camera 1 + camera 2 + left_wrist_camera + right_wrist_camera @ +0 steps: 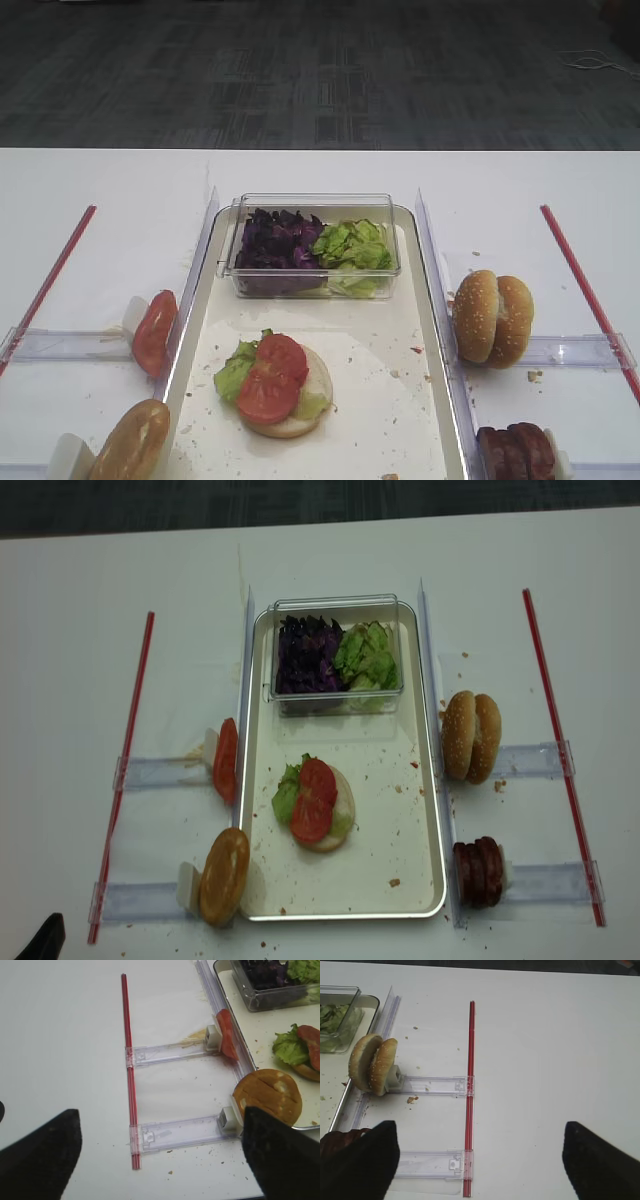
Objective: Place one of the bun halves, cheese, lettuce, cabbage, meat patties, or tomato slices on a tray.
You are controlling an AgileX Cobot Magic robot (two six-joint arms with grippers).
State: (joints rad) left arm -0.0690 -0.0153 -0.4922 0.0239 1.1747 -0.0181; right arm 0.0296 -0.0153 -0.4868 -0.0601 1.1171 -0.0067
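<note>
The cream tray [392, 825] holds a bun half topped with lettuce and two tomato slices [312, 805]. Another tomato slice [227, 1035] stands in the left rack. A bun half [267, 1096] stands in the rack nearer me. Two bun halves [372, 1064] and the meat patties [479, 871] stand in the right racks. Cabbage [309, 654] and lettuce [365, 655] fill a clear tub. Cheese is out of view. My left gripper [160, 1160] is open over the table left of the tray. My right gripper [480, 1160] is open to the tray's right. Both are empty.
Red strips [125, 770] [560, 750] border the table on both sides, each joined to clear plastic racks [180, 1132] [432, 1164]. The clear tub [312, 285] sits at the tray's far end. Crumbs dot the tray and table.
</note>
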